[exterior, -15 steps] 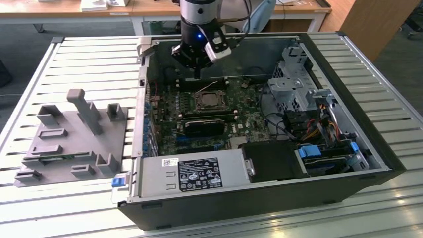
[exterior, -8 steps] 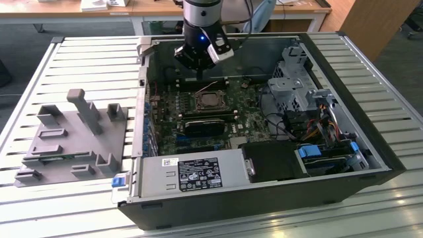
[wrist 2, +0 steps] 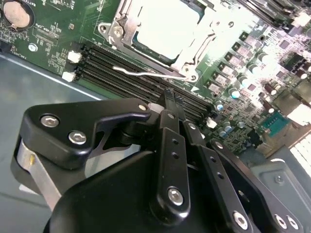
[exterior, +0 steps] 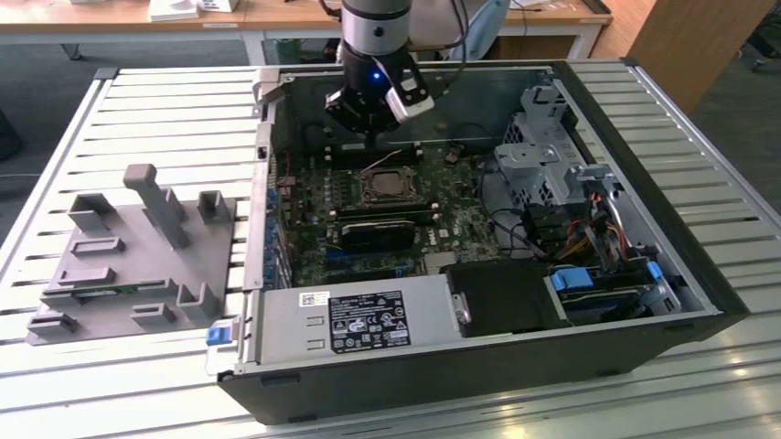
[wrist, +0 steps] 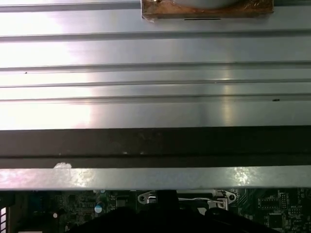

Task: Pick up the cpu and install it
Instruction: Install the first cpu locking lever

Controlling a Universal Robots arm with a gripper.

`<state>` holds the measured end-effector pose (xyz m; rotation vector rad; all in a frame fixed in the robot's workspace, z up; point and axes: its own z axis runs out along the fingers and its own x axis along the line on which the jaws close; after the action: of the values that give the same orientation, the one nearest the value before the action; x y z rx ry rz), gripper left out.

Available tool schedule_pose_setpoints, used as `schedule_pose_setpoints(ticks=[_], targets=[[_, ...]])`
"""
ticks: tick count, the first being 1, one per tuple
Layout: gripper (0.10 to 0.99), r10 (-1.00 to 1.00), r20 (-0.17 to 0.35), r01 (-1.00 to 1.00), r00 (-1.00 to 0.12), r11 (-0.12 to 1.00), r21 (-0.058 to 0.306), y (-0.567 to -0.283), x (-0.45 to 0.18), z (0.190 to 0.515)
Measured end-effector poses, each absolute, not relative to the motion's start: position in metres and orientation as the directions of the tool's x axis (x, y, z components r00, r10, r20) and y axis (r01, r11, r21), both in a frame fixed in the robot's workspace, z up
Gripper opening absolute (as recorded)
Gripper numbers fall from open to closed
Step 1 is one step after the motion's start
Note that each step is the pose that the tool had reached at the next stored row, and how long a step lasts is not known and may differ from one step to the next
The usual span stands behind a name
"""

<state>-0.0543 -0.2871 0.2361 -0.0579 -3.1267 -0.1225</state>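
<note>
The gripper (exterior: 371, 137) is seen hanging inside the open computer case (exterior: 683, 274), over the far part of the green board (exterior: 464, 215). In the second wrist view its black fingers (wrist 2: 173, 114) are pressed together at the tips, and nothing is held between them. The cpu (wrist 2: 167, 26) is seen lying flat in its socket, inside the shiny metal frame (wrist 2: 119, 29). A thin wire lever (wrist 2: 146, 74) is seen beside the frame. A grey tray (exterior: 134, 265) is set on the slatted table (exterior: 49, 155), outside the case on the exterior view's left.
</note>
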Motion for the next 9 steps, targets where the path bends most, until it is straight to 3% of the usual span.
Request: schedule_pose_setpoints(ticks=[9], targets=[[0.106,0.036,0.014,0.037,-0.999,0.996,0.078,-0.2871,-0.0465,0.2273]])
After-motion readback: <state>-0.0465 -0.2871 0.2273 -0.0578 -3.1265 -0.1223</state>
